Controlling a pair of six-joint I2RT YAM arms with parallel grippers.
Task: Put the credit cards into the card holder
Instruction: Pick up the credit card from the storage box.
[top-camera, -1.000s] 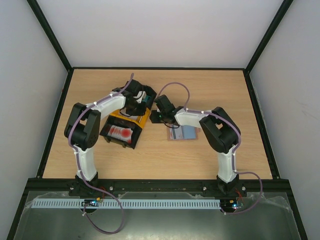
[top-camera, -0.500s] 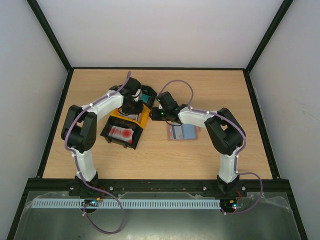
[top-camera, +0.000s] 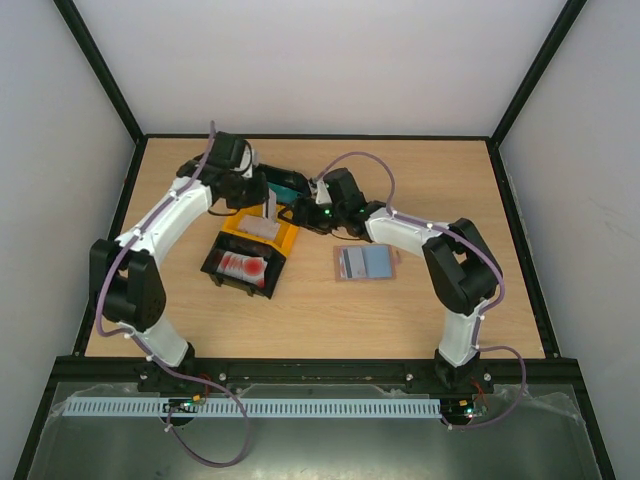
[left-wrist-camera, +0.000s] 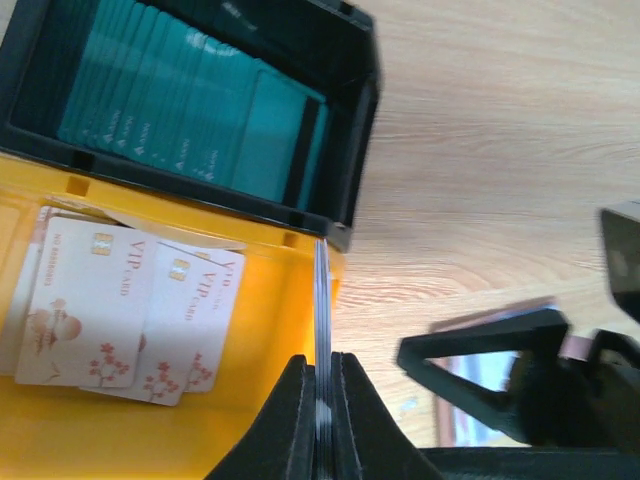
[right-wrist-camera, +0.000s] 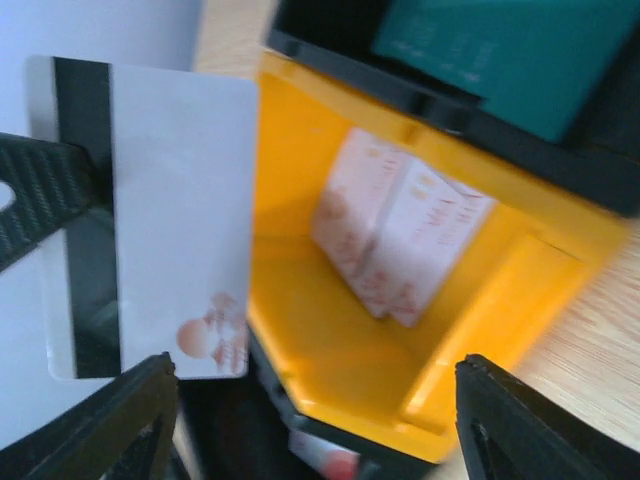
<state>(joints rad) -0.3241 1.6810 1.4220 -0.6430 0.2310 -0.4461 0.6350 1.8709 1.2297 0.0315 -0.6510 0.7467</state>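
The card (right-wrist-camera: 170, 200) being worked is thin plastic. It should be very light and stiff enough to keep its shape, with a little bend in it and slick faces that could slide out of a loose pinch. It looks best held flat across both faces near one short end, so the far end stays free to lead into a slot.

It is held now by the middle of one long edge. The left fingers (left-wrist-camera: 292, 415) are pressed together on it, one pad on each face. In the left wrist view the card shows as a bare edge rising from between them. It hangs in the air over the rim of the yellow tray (left-wrist-camera: 270, 330), clear of the loose pale cards (left-wrist-camera: 90, 300) lying inside.

From the right wrist its back shows, with a dark stripe down the gripped edge and a faint pink print at the bottom.

The right fingers (right-wrist-camera: 130, 410) are spread wide and hold nothing. The card stands ahead of them, nearer the left one, and I cannot tell whether it is yet between them.

Teal cards (left-wrist-camera: 160, 110) fill the black tray (left-wrist-camera: 350, 110) beside the yellow one.

The card holder (top-camera: 367, 263) lies flat on the bench (top-camera: 450, 180) by the right arm, well apart from the raised card.
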